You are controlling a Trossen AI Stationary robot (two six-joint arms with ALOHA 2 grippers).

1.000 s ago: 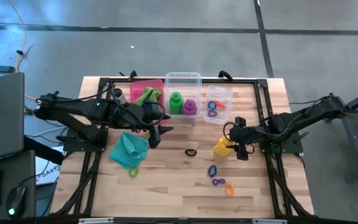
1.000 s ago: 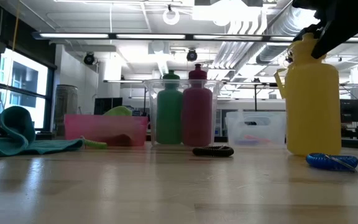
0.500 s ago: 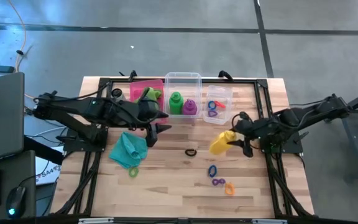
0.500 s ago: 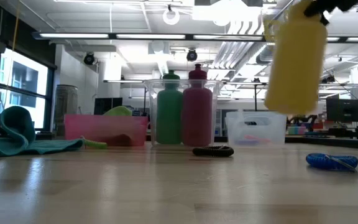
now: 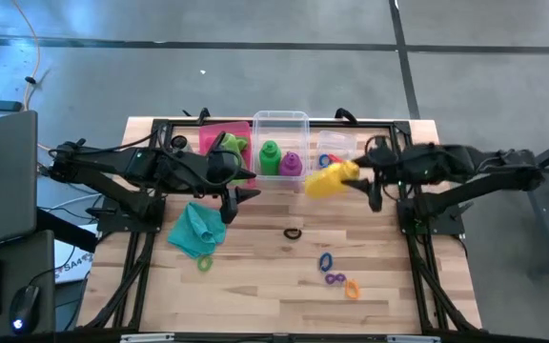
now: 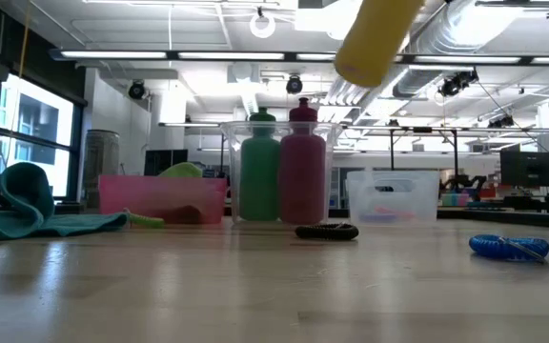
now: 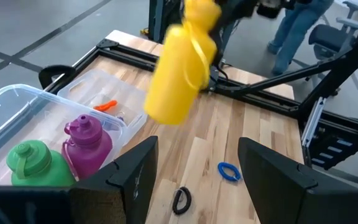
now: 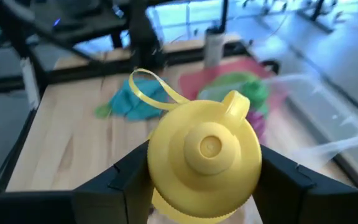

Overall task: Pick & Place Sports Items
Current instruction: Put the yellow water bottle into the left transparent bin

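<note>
My right gripper [image 5: 362, 181] is shut on the yellow bottle [image 5: 324, 179], high above the table in front of the bins. The bottle also shows in the left wrist view [image 7: 182, 68] and the low view [image 6: 370, 38]. The green bottle [image 5: 270, 157] and the purple bottle [image 5: 292, 162] stand upright in the tall clear bin [image 5: 280, 118]. The lime green cloth [image 5: 227, 145] lies in the pink bin [image 5: 210, 129]. The teal cloth [image 5: 198, 229] lies on the table. My left gripper [image 5: 236, 196] is open and empty above the table, beside the teal cloth. My right gripper pinches the yellow bottle at its shoulder, just below the cap [image 8: 204, 149], one finger [image 8: 120, 180] on each side. The cap end points back at the wrist. The bottle is lifted clear and tilted, its base [image 6: 360, 67] slanting down toward the table's left.
A low clear bin [image 5: 343, 143] at the far right holds several rings. Loose rings lie on the table: black [image 5: 293, 232], blue [image 5: 325, 259], purple [image 5: 333, 278], orange [image 5: 352, 287] and a lime one [image 5: 204, 262]. A grey cylinder [image 5: 181, 145] stands left of the pink bin.
My right gripper has lifted the yellow bottle off the table and carried it up, toward the far edge and the left, toward the clear bins. The bottle has tipped from upright to slanting.
</note>
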